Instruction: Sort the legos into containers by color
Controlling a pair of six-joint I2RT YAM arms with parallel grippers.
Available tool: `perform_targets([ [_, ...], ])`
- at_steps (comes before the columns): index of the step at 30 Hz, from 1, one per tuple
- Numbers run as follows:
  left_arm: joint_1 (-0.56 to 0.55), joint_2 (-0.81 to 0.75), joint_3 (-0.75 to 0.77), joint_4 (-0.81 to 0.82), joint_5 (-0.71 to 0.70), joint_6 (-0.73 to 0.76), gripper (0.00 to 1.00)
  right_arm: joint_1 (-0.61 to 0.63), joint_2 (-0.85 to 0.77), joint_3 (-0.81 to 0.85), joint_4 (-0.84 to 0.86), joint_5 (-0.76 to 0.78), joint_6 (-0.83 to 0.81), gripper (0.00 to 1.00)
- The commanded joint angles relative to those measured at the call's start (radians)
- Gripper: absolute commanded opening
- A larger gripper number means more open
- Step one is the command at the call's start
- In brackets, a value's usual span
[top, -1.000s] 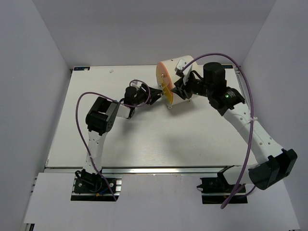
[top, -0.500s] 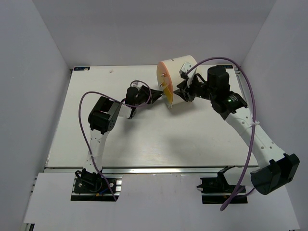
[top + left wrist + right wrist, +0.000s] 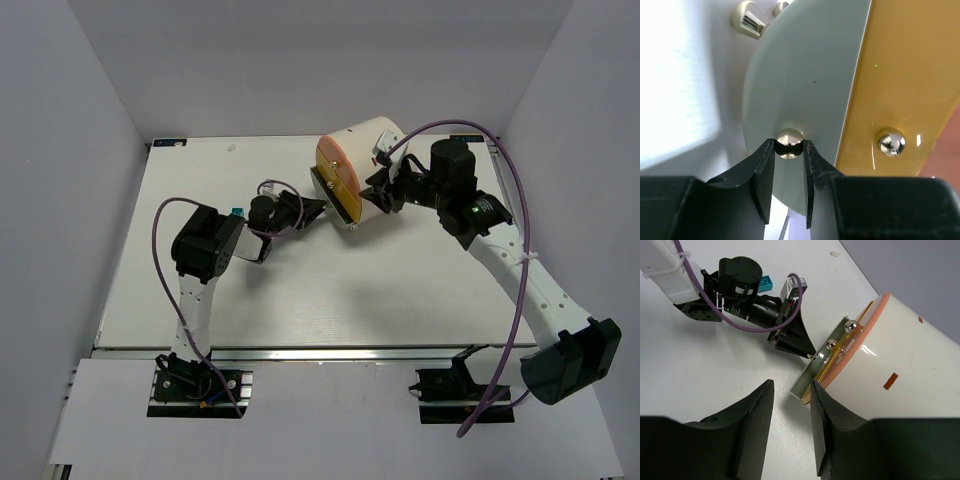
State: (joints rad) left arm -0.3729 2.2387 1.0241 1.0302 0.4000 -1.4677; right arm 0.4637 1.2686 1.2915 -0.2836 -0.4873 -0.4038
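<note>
We saw a white table (image 3: 300,300) boxed in by plain, pale grey panels: a back wall (image 3: 320,60), a left wall (image 3: 50,250) and a right wall (image 3: 600,180). Even light left soft shadows on the tabletop. A metal rail (image 3: 330,352) ran along its near edge.

White table top (image 3: 350,290), surface pale and matt. A cream-white drum (image 3: 368,138) lies on its side at the far middle. One teal-blue lego (image 3: 237,212) sits left of centre, well apart from the drum. A small white speck (image 3: 232,148) lies near the far edge.
</note>
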Motion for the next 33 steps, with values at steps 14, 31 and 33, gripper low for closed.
perform_targets([
  [14, 0.088, -0.165, -0.154, 0.004, 0.042, 0.067, 0.51, -0.002, 0.037, -0.003, -0.003, -0.050, -0.015, 0.51],
  [31, 0.106, -0.349, 0.226, -1.060, -0.173, 0.624, 0.24, 0.003, 0.078, 0.003, -0.072, -0.083, -0.082, 0.68],
  [33, 0.106, -0.361, 0.247, -1.148, -0.213, 0.682, 0.19, 0.001, 0.081, 0.005, -0.071, -0.085, -0.081, 0.68],
])
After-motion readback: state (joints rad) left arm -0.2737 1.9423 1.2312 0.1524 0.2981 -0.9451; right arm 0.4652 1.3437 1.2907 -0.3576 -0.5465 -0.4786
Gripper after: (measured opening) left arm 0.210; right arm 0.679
